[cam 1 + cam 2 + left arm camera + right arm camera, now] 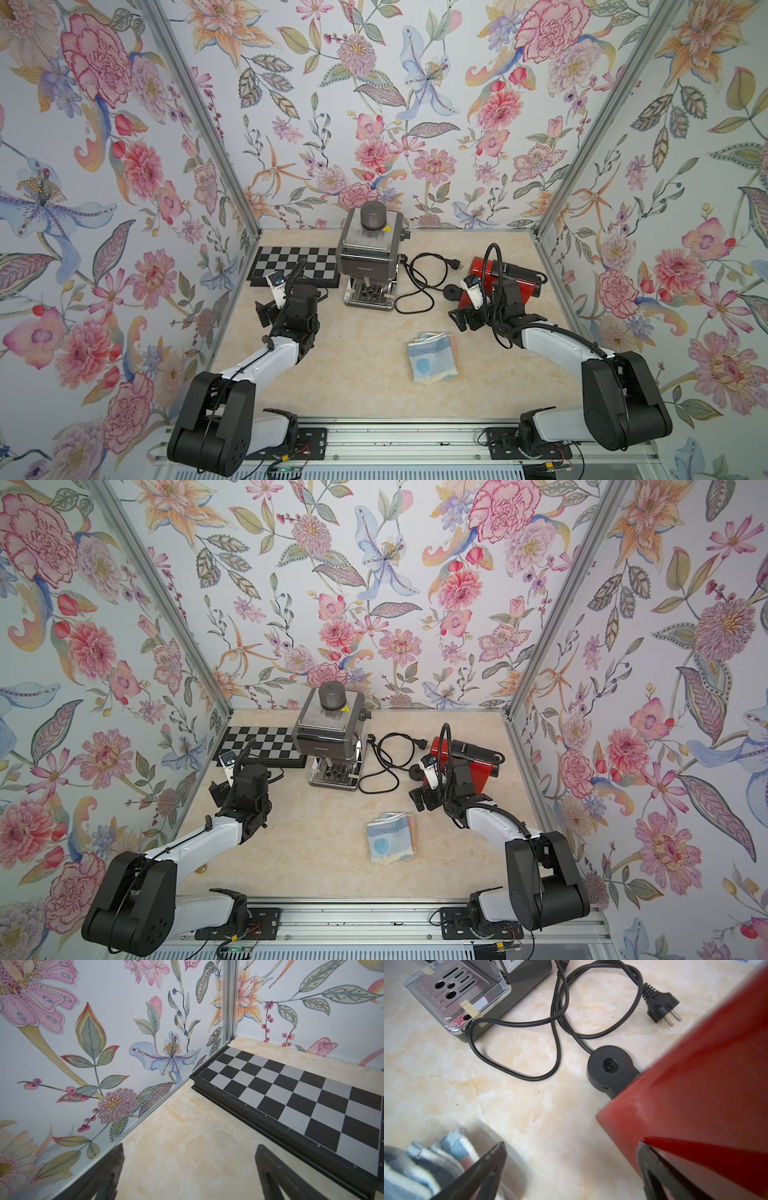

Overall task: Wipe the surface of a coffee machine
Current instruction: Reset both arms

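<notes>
While my right gripper (572, 1145) hangs spread and empty, cloth (432, 356) just beside it and coffee machine (368, 257) ahead beyond the cord (419, 286), a careless swing could knock the red appliance (519, 286) alongside.

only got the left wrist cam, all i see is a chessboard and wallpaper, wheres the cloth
Observer: The folded cloth lies flat on the table, toward the front and nearer the right gripper.
Operator: does the right gripper have it
Observer: No, it hangs open and empty just beyond the cloth, beside a red appliance.
Operator: and the coffee machine
Observer: The grey coffee machine stands upright at the back, next to your chessboard, its black cord looped on the table.
</notes>
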`<state>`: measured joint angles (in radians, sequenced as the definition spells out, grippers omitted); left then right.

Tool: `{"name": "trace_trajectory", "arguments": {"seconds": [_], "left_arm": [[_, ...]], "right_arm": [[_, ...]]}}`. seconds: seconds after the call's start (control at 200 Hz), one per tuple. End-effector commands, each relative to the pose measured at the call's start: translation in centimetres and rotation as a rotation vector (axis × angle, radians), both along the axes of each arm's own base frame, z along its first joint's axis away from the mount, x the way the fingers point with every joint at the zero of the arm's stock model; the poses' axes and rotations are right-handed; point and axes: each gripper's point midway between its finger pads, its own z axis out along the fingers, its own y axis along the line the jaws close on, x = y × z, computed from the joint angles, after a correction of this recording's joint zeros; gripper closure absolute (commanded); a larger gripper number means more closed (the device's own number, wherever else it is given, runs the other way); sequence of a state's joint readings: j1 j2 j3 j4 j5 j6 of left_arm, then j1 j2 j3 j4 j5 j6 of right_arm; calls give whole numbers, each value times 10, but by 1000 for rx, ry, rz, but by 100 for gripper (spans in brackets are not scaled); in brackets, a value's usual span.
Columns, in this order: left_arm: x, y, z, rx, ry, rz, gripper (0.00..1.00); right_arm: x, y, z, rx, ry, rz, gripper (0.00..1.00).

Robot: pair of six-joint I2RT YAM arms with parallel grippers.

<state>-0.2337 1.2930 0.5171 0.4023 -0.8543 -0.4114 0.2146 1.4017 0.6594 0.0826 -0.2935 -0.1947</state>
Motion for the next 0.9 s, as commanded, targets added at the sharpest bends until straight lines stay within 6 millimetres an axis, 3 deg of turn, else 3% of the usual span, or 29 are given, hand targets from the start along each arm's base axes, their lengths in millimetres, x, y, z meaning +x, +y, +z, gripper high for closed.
{"name": "trace_trajectory", "arguments": {"seconds": [0.0, 0.165, 0.305, 0.896], "left_arm": [[9, -1, 16, 56, -69, -59, 1], [15, -8, 4, 100, -43, -147, 1], [4, -12, -12, 106, -91, -204, 1], [9, -8, -5, 218, -138, -215, 1]], "right_arm": [[33, -27, 16, 27, -139, -85, 0], [43, -43, 3, 32, -146, -132, 0], [46, -50, -4, 21, -156, -165, 0], [52, -72, 8, -21, -285, -257, 0]]}}
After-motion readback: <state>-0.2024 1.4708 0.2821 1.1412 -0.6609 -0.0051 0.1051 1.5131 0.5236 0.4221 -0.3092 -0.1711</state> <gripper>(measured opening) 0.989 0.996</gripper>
